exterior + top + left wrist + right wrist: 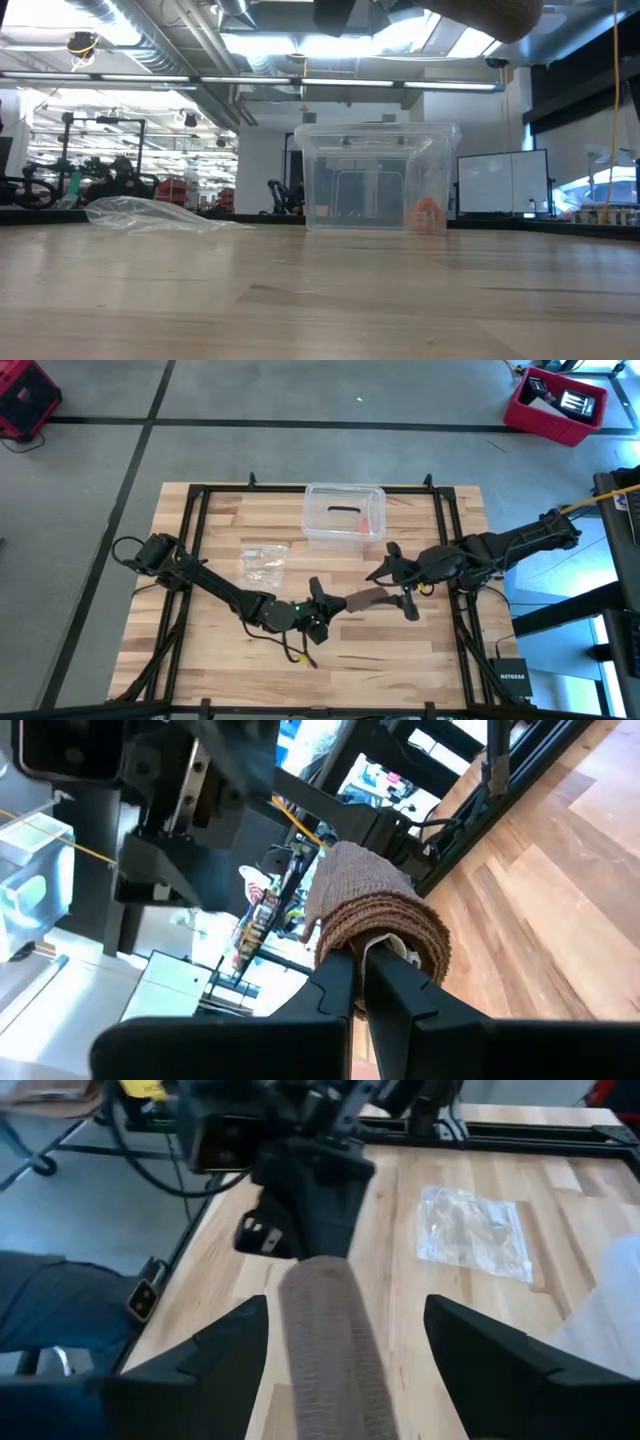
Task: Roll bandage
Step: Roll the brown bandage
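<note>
The dark brown bandage (368, 598) hangs in the air over the table's middle, between my two grippers. It also shows at the top of the low view (495, 15). My left gripper (322, 605) is shut on its rolled end (375, 895). The free strip (320, 1330) runs from that roll toward the table's right. There it passes between the wide-open fingers of my right gripper (395, 592), also seen in the right wrist view (345, 1310). The strip's far end is hidden by the right gripper. My left gripper holds the bandage's rolled end (385, 915) between its two shut fingers (335, 975), with turns of fabric wound over the fingertips. The fingers come level from the table's left, along the strip. The roll is lifted clear of the table. I cannot tell whether my right gripper touches the strip.
A clear plastic box (344, 513) with a small orange thing inside stands at the far middle and also shows in the low view (375, 180). A small clear plastic bag (263, 562) lies left of it. Black frame rails (195, 550) run along the table's left and right sides.
</note>
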`<state>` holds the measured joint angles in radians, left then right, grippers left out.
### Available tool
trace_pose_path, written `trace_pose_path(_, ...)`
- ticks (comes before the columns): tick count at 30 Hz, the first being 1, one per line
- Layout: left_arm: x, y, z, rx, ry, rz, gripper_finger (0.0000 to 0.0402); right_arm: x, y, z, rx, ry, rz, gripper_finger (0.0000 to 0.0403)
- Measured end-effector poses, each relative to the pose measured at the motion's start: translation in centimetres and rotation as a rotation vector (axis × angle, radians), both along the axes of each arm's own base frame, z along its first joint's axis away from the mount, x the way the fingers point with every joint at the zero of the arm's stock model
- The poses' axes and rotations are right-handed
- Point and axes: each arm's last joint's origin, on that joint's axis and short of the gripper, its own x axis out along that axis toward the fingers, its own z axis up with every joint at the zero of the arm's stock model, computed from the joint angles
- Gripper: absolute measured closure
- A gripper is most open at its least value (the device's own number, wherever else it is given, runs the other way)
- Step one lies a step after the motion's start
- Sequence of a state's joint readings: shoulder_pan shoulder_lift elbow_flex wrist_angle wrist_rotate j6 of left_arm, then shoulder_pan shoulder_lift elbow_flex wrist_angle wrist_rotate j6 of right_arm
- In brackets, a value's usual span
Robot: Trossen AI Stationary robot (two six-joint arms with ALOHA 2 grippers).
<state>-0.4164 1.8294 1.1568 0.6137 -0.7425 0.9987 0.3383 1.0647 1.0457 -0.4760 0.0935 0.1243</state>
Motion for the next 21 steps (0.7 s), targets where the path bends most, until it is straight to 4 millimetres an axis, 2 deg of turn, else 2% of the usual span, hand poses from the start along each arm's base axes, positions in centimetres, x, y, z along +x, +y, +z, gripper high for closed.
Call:
trace_pose_path(5,0.0,0.1,0.0,-0.075,-0.026,0.006,0.0396,-0.5,1.8,-0.2,-0.007,0.007,0.097,0.0132)
trace_pose_path(10,0.1,0.3,0.1,-0.106,-0.041,0.013,0.0396,-0.8,3.4,-1.1,-0.18,0.029,0.053,0.0132)
trace_pose_path(14,0.1,0.3,0.1,-0.099,-0.038,0.013,0.0396,-0.3,3.6,-1.8,-0.3,0.035,-0.017,0.0132)
trace_pose_path(21,0.1,0.1,0.1,-0.072,-0.029,0.008,0.0396,0.7,3.3,-2.6,-0.266,0.091,0.04,0.0137)
